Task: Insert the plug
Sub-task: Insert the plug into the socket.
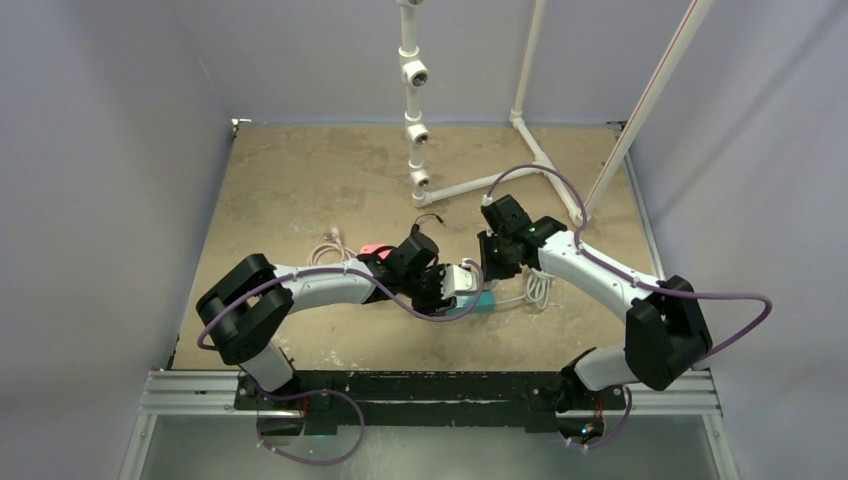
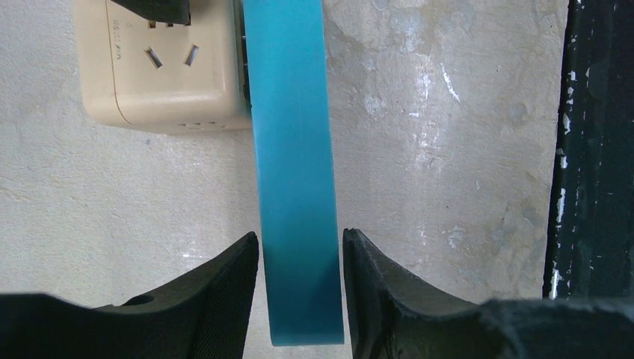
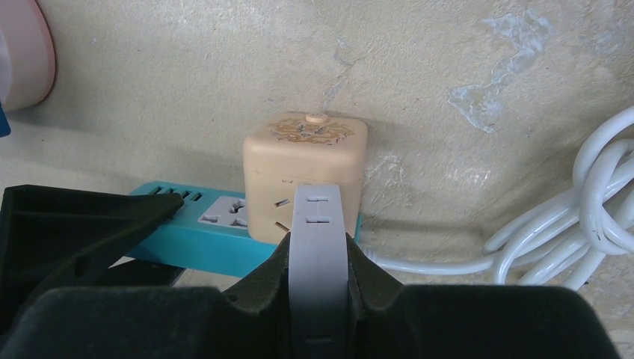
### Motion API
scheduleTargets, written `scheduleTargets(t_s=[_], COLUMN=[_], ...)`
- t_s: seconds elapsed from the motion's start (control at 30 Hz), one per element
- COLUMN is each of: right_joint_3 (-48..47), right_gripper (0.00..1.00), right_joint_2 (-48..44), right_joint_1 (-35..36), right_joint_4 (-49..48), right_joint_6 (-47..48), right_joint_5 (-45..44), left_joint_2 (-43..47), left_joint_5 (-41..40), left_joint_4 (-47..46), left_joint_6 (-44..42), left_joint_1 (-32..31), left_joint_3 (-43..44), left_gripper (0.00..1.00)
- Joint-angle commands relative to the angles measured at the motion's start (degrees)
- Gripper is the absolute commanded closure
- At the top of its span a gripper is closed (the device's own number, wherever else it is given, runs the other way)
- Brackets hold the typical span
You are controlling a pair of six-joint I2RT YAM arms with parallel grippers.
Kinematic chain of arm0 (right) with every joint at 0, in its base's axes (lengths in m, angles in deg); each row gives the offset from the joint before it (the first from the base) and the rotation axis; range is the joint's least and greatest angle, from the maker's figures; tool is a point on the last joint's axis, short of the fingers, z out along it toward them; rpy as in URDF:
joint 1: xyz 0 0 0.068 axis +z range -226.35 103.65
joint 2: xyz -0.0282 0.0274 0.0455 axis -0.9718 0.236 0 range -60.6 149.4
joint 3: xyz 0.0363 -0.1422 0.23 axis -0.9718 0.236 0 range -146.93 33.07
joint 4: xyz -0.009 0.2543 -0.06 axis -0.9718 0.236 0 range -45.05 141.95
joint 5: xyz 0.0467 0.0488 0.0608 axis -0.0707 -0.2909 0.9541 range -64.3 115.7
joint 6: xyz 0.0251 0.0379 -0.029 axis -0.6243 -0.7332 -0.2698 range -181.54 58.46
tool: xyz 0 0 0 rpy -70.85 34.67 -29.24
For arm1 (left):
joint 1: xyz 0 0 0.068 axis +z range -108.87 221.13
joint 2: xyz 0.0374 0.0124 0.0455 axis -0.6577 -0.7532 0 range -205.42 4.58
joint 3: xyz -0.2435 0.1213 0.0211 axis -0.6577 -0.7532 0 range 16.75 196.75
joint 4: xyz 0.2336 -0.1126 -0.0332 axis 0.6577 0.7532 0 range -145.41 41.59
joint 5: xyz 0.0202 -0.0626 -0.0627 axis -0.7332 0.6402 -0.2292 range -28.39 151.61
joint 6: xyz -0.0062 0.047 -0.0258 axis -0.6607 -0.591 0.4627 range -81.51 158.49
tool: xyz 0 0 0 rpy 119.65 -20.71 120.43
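While you are closing the left gripper around the teal power strip (image 2: 295,149), its fingers (image 2: 224,299) are standing just off the strip's two long sides near one end. In the left wrist view, a thin gap is showing on either side.

The right gripper (image 3: 319,250) is pinching the grey plug (image 3: 319,284), with one pad squeezing each flat face and the plug's front end projecting past the fingertips.

The cream cube adapter (image 3: 305,161) is sitting on the strip directly beyond the plug. In the right wrist view, the plug's front end is overlapping the cube's near face, just to the right of the slanted slots. The prongs are hidden, so you cannot tell whether they are already entering the contacts.

In the top view, taking the cube as the centre of the clock:
- The left gripper is working at 9 o'clock.
- The right gripper is working at 1 o'clock.
- The white cable (image 1: 540,287) is lying coiled at 3 o'clock.
- The pink object (image 1: 375,248) is resting at 10 o'clock on the table (image 1: 300,180).
- The white pipe frame (image 1: 415,75) is standing far off at 12 o'clock.

As for progress, you are holding the plug, getting ready to brace the strip, and the plug appears to be lining up with the socket face. Pushing it fully home and then letting go with both grippers is probably what remains.
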State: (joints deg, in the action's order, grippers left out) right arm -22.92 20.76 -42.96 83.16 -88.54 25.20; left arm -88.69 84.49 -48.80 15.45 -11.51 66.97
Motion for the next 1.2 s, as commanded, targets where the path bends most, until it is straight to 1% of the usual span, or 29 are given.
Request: scheduleTargets(t_s=[0.0, 0.3, 0.43, 0.67, 0.9, 0.93, 0.97, 1.1, 1.17], right_joint_3=[-0.04, -1.76, -2.23, -3.26, -3.01, -2.99, -3.07, -4.56, -5.48], right_gripper=[1.0, 1.0, 1.0, 1.0, 1.0, 0.92, 0.82, 0.55, 0.51], right_joint_2=[0.79, 2.81, 3.23, 4.27, 4.22, 4.04, 3.88, 2.75, 2.43], right_joint_1=[0.19, 0.29, 0.28, 0.66, 1.15, 1.1, 1.13, 1.07, 1.09], right_joint_4=[-0.3, 0.51, 0.87, 1.79, 1.25, 1.29, 1.39, 2.35, 3.0], right_joint_6=[0.19, 1.01, 1.34, 2.1, 1.4, 1.16, 0.97, 0.69, 0.55], right_joint_5=[-0.01, -2.13, -2.19, -1.6, 0.4, 0.4, 0.4, -0.61, -0.65], left_joint_2=[0.96, 1.07, 0.99, 0.77, 0.86, 0.9, 0.97, 1.08, 1.08], left_joint_5=[1.98, 2.58, 3.09, 4.28, 4.68, 4.62, 4.6, 4.49, 4.56], left_joint_4=[-2.5, -2.88, -3.14, -3.82, -3.78, -3.65, -3.5, -3.27, -3.27], left_joint_6=[0.42, -0.15, -0.6, -1.44, -1.48, -1.5, -1.49, -1.14, -0.96], left_joint_1=[-0.34, -0.65, -0.71, -0.9, -1.13, -1.18, -1.23, -1.33, -1.44], left_joint_3=[-0.21, -0.66, -0.8, -1.05, -1.38, -1.42, -1.38, -1.48, -1.48], left_gripper=[0.56, 0.58, 0.61, 0.67, 0.69, 0.69, 0.69, 0.7, 0.71])
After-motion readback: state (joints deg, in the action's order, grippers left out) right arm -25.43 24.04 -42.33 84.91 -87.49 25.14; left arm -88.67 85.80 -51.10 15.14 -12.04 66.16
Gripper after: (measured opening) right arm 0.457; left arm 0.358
